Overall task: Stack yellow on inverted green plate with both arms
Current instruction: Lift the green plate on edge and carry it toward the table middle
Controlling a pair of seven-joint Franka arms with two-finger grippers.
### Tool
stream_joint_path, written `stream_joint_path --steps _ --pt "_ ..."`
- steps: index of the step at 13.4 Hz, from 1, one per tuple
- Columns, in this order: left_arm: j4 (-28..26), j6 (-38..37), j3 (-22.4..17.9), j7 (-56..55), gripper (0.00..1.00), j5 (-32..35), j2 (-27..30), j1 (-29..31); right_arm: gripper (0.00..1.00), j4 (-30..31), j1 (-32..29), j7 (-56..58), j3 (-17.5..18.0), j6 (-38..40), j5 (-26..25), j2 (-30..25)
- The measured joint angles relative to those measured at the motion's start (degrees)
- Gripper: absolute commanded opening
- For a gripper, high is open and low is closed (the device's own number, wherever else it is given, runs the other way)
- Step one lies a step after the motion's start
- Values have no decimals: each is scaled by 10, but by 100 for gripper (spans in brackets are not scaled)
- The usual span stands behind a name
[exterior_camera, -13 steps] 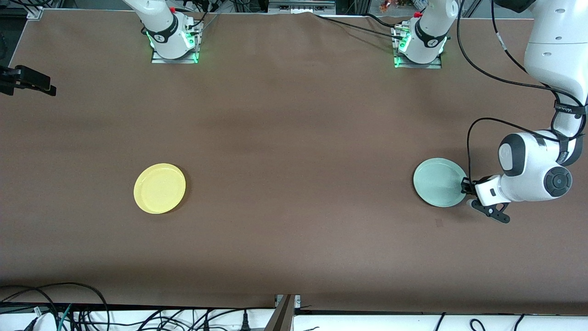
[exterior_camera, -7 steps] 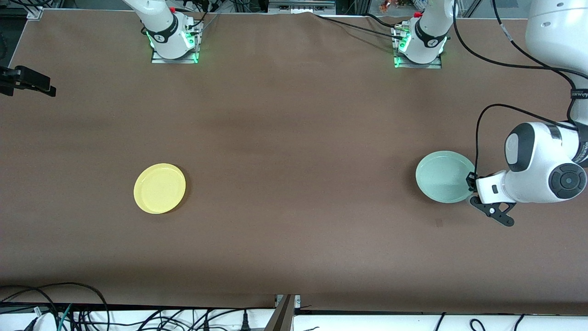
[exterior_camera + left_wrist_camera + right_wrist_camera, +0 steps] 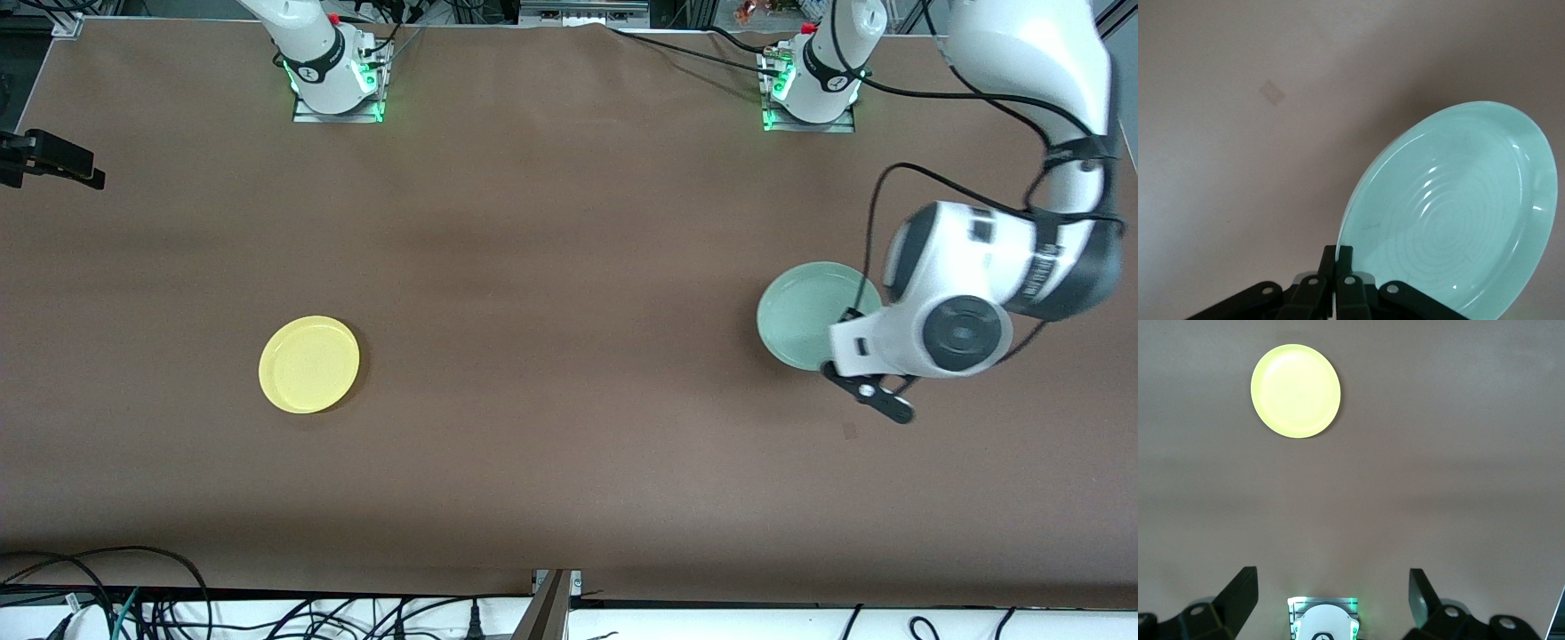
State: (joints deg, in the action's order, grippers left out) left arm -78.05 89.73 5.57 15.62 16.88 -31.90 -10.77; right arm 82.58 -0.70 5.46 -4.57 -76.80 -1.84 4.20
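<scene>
since a second earlier the green plate (image 3: 805, 313) had left the desk (image 3: 569, 267): it had lain flat at the left arm's end, and now it hung tilted in the air, shifted a little toward the middle of the desk, with its hollow side showing in the front view. the left arm (image 3: 1022, 178) had swung over with it, its wrist now covering part of the plate's edge.

the left gripper (image 3: 1337, 267) had its fingers (image 3: 1345, 257) pressed together on the plate's rim, pinching it at the edge. in the left wrist view the plate stood steeply tilted, its ringed inner face (image 3: 1451, 220) turned to the camera, and bare desk lay under it with a small pale mark (image 3: 1274, 93) on the cloth.

yellow (image 3: 309, 364) had not moved. it lay flat, hollow side up, toward the right arm's end of the desk, well apart from the green plate.

the right arm (image 3: 307, 36) waited, only its base end and gripper fingers showing in the front view. the right gripper (image 3: 1331, 593) hung high over the desk with its fingers (image 3: 1238, 593) spread wide and nothing between them. its wrist view looked down on yellow (image 3: 1295, 391) and on the right arm's own base (image 3: 1323, 620), lit green.
</scene>
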Motion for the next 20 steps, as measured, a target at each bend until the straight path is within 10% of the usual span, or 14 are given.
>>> stream_joint_path --steps 12,20 --pt "5 -198 -2 -250 0 378 -11 -315 100 0 -7 -1 -9 -13 0 26" --pt "0 -269 -7 -426 0 455 -141 -439 100 0 -15 -2 -14 -18 0 44"
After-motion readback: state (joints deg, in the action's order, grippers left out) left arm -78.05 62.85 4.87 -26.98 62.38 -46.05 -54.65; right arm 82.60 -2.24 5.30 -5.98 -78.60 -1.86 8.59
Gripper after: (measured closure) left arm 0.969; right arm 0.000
